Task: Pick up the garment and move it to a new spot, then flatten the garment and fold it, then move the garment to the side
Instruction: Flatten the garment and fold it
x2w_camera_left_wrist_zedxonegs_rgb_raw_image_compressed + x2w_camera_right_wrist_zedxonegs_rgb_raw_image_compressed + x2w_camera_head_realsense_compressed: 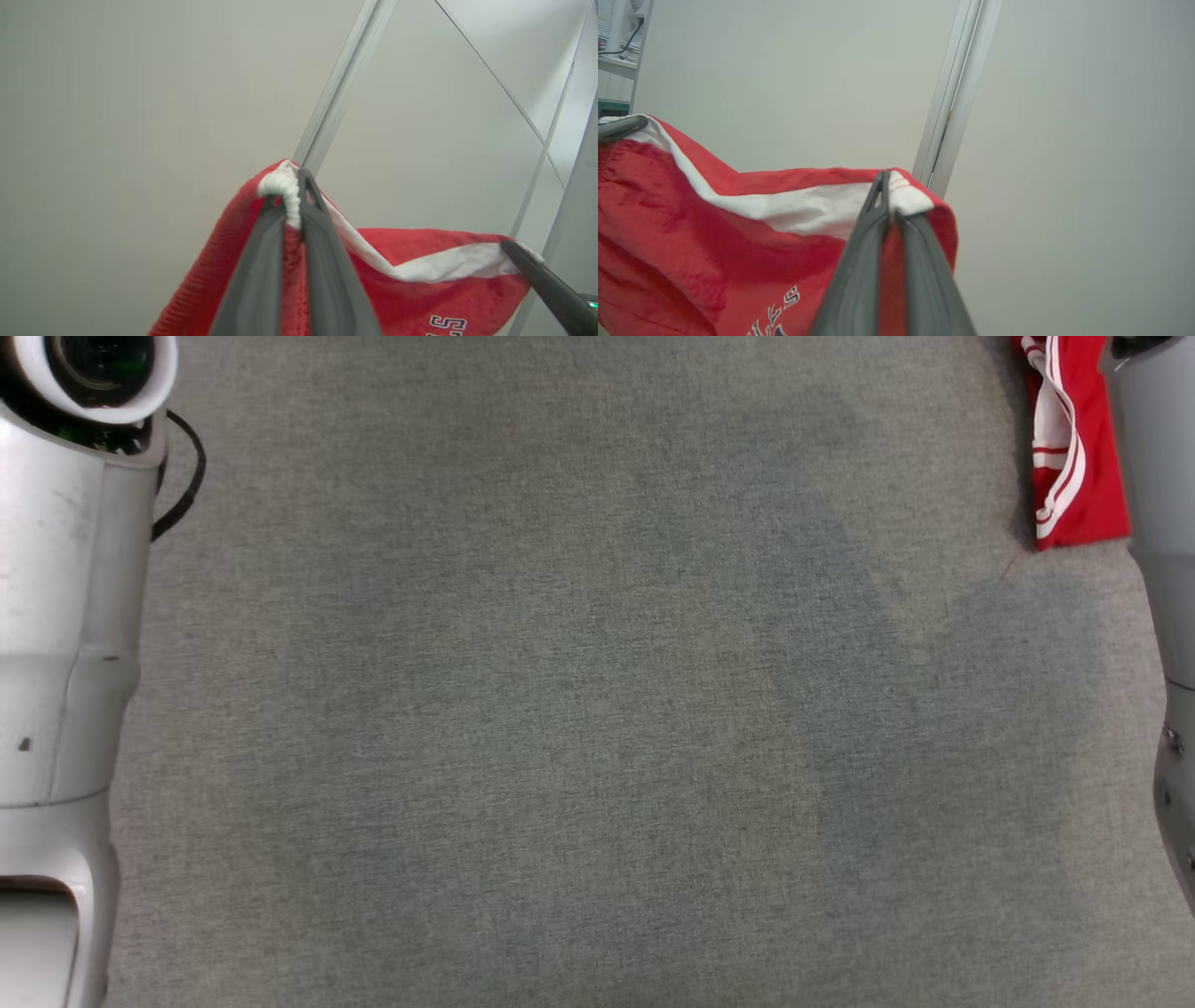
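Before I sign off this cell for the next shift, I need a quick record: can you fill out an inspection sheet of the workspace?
Surface: grey carpet, faint darker patches.
Job's things: red garment with white trim, held up and stretched between both end effectors.
Clutter: a second red garment with white trim, lying folded at the top right of the surface.
End effectors: left end effector shut on the garment's white edge; right end effector shut on another white corner.
Cables: black cable looping beside the left forearm.
Surroundings: pale wall panels with a metal frame strip.
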Available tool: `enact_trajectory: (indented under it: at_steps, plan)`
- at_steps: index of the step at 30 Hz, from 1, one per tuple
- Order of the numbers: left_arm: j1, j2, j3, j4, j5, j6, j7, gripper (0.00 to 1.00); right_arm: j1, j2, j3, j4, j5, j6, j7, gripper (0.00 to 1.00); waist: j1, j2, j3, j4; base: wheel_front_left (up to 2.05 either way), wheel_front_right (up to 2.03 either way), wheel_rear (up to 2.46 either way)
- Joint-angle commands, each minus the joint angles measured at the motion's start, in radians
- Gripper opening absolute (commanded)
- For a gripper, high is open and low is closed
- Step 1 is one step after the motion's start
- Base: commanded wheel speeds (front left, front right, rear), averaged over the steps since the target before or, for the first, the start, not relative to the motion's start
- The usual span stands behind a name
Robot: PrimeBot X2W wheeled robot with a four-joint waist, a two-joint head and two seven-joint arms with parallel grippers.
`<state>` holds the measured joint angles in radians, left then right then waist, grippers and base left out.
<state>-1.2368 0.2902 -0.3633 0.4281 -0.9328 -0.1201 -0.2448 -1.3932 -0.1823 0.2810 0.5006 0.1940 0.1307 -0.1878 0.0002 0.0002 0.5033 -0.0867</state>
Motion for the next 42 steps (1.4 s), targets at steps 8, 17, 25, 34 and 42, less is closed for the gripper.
enact_trajectory:
  at_steps: [8,17,25,34,42]
  plan:
    - [0.263,-0.028,-0.065,-0.057,0.061,-0.013,-0.021,0.00,0.225,-0.065,0.158,0.080,0.066,0.000,-0.044,0.00,-0.0002,-0.0002,0.012,-0.015,0.00,0.00,0.00]
    - [0.632,0.002,-0.165,-0.074,0.054,-0.013,-0.020,0.00,0.540,-0.146,0.285,-0.018,0.257,0.000,0.044,0.00,-0.0002,-0.0002,-0.095,-0.019,0.00,0.00,0.00]
    - [0.859,0.104,-0.332,-0.109,-0.040,-0.013,0.004,0.00,0.866,-0.279,0.275,-0.248,0.371,0.000,0.224,0.00,-0.0002,-0.0002,-0.227,0.014,0.00,0.00,0.00]
    - [1.040,0.269,-0.467,-0.223,-0.142,-0.001,0.177,0.00,1.291,-0.271,0.057,-0.520,0.433,0.000,0.522,0.00,-0.0002,-0.0002,-0.337,0.052,0.00,0.00,0.00]
    - [1.190,0.380,-0.506,-0.397,-0.219,0.070,0.297,0.00,1.624,-0.167,-0.159,-0.815,0.350,0.000,0.843,0.00,-0.0002,-0.0002,-0.353,0.073,0.00,0.00,0.00]
